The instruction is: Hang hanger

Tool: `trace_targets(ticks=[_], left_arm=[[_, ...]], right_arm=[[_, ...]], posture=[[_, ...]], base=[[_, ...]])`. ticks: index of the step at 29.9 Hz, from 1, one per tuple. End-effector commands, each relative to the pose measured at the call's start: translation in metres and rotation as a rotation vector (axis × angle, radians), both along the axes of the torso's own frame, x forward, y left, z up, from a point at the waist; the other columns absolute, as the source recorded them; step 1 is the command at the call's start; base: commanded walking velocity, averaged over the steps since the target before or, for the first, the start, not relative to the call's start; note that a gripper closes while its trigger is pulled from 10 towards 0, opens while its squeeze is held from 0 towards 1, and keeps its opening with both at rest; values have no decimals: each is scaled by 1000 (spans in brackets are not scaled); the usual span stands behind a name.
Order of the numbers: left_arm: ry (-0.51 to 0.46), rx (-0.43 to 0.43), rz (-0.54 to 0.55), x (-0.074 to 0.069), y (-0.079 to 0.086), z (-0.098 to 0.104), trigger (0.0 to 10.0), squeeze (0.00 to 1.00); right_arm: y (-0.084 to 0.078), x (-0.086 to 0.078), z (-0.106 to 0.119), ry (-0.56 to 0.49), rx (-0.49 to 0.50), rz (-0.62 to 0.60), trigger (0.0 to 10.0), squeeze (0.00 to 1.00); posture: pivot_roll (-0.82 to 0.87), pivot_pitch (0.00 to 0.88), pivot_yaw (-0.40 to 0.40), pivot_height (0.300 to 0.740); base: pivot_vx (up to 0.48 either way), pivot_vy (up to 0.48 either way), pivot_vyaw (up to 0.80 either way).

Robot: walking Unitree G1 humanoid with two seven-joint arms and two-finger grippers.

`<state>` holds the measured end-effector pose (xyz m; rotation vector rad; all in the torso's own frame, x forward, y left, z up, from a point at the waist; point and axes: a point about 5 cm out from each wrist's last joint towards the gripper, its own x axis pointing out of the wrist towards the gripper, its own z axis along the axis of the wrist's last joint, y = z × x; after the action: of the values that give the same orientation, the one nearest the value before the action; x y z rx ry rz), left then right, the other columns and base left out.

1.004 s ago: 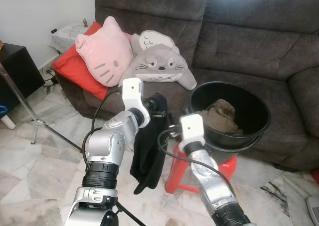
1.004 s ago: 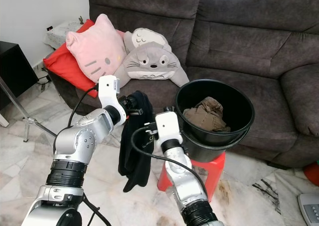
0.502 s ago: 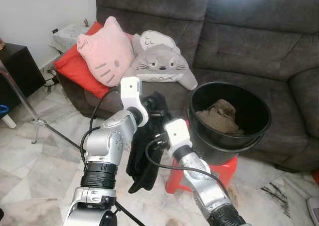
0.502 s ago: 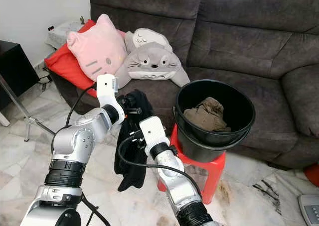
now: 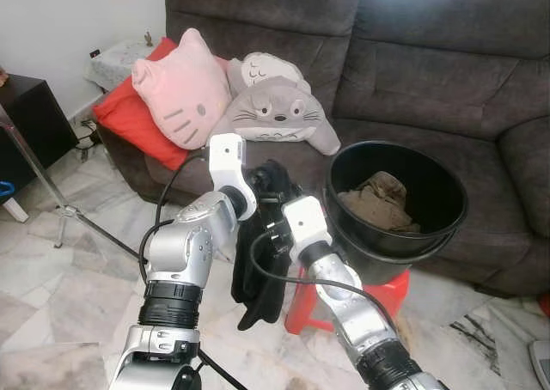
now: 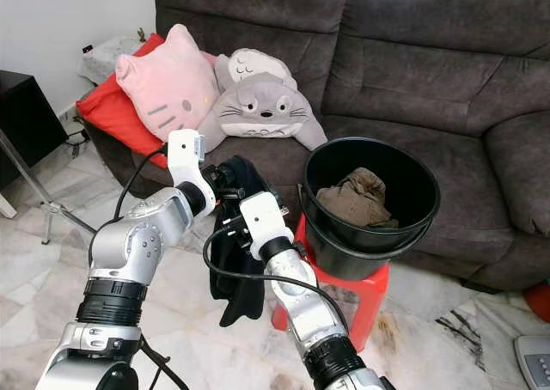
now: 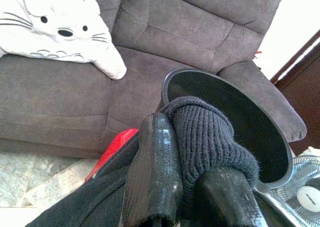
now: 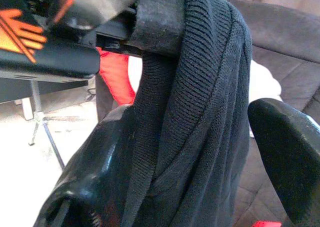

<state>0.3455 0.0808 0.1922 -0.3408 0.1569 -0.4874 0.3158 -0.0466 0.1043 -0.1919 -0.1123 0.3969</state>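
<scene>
The black knit garment (image 5: 262, 261) is pinched at its top by the left hand (image 7: 192, 197) before the sofa (image 5: 412, 55), while the right hand (image 8: 195, 157), fingers spread around the fabric, is best closed gently beneath that grip.

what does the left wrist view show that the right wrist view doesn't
The left wrist view takes in the grey cat-face cushion on the dark sofa, the black bucket and a fan at the edge.

The right wrist view shows the left gripper from outside, clamped on the garment's ribbed collar, a metal stand on the pale floor, and the right gripper open around the hanging cloth.

Both show the black knit garment up close, and a bit of the red stool.
</scene>
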Motion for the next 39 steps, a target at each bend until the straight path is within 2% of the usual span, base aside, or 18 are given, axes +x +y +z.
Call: trace_targets(ticks=[1,6,9,20,21,25,28,33,35,36,39], left_arm=[[-43,-17,-28,-3,-3,11,0,0],[-46,-15,-33,-5,-2,11,0,0],[-48,-17,-34,-5,-2,11,0,0],[-59,-21,-47,-7,-3,14,0,0],[-64,-26,-51,-7,-4,15,0,0],[-64,-25,-50,-8,-3,15,0,0],[-59,-18,-49,-8,-2,14,0,0],[-48,9,-50,-9,-1,10,0,0],[-47,35,-53,-10,-1,8,0,0],[-47,35,-53,-10,-1,8,0,0],[-51,75,-57,-10,-2,5,0,0]], right_arm=[[-2,4,5,-31,3,-34,10000,0],[-2,8,9,-53,2,-72,10000,0],[-6,11,10,-70,10,-129,10000,0],[-18,16,8,-68,-2,-225,10000,0],[-25,19,8,-69,1,-287,10000,0],[-40,24,10,-79,-4,-402,10000,0],[-48,26,10,-84,-18,-450,10000,0],[-46,25,0,-26,-16,-412,10000,0],[-35,23,-11,44,-74,-343,10000,0],[-35,23,-11,44,-74,-343,10000,0],[-24,18,-29,134,-180,-287,10000,0]], posture=[[-25,0,11,740],[-21,0,10,740],[-18,0,8,740],[-19,0,13,740],[-18,0,13,740],[-12,0,10,740],[-11,0,10,740],[-13,0,14,740],[-15,0,16,740],[-15,0,16,740],[-15,0,16,740]], base=[[0,0,0],[0,0,0],[0,0,0],[0,0,0],[0,0,0],[0,0,0],[0,0,0],[0,0,0],[0,0,0],[0,0,0],[0,0,0]])
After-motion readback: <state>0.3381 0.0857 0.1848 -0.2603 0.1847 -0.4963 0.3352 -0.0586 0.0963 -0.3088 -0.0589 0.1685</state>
